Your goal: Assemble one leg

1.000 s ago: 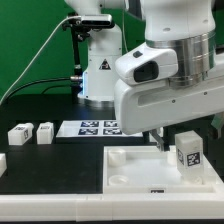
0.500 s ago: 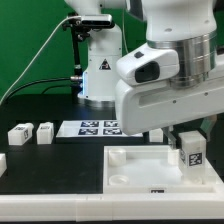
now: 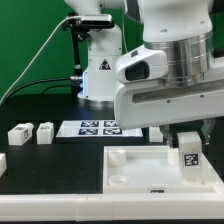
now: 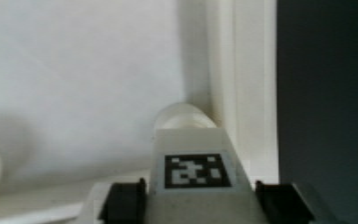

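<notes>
The leg [image 3: 189, 158] stands upright between the two fingers [image 4: 126, 201], which are clamped on its sides, at the flat white panel's [image 3: 130, 166] near corner on the exterior view's right.

The gripper [image 3: 189, 141] clasps a tagged leg [image 3: 191, 157] upright over the white panel [image 3: 130, 172]; a second leg [image 3: 20, 134] and third leg [image 3: 45, 132] rest on the bench [image 3: 60, 160].

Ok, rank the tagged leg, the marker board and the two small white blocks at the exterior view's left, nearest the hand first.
1. Small white plastic leg with a square tag, between the hand's fingers.
2. Thin flat white marker board, mid-table.
3. Inner small white plastic block, exterior view's left.
4. Outer small white plastic block, farthest left.
</notes>
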`<state>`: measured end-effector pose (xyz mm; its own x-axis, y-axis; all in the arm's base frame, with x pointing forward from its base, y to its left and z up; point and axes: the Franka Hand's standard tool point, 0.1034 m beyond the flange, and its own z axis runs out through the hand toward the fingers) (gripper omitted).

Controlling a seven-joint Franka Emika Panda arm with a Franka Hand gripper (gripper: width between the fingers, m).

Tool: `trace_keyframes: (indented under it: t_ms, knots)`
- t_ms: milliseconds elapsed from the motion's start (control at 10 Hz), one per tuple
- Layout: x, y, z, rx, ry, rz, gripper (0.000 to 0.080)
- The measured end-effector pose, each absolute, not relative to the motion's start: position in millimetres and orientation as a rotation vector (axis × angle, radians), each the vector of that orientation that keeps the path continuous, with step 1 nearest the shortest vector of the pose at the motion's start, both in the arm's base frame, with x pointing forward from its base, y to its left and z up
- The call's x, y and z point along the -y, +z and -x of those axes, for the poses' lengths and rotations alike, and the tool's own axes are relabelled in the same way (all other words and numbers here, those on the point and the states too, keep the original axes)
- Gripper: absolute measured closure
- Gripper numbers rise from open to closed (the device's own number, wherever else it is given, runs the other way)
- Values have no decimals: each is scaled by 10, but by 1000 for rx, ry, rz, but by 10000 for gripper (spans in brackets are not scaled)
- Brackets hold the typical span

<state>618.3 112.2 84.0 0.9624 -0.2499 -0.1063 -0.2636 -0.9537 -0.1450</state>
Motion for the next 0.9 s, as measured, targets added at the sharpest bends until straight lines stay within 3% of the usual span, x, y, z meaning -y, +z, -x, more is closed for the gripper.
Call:
trace_keyframes:
  t_ms: [500,800,900]
  knots:
    - [-1221,844,-6198,-1462,215,2620,506]
    - [-1225,832,-6214,-1575,223,2557,506]
    - [-1231,833,-6213,-1542,221,2575,416]
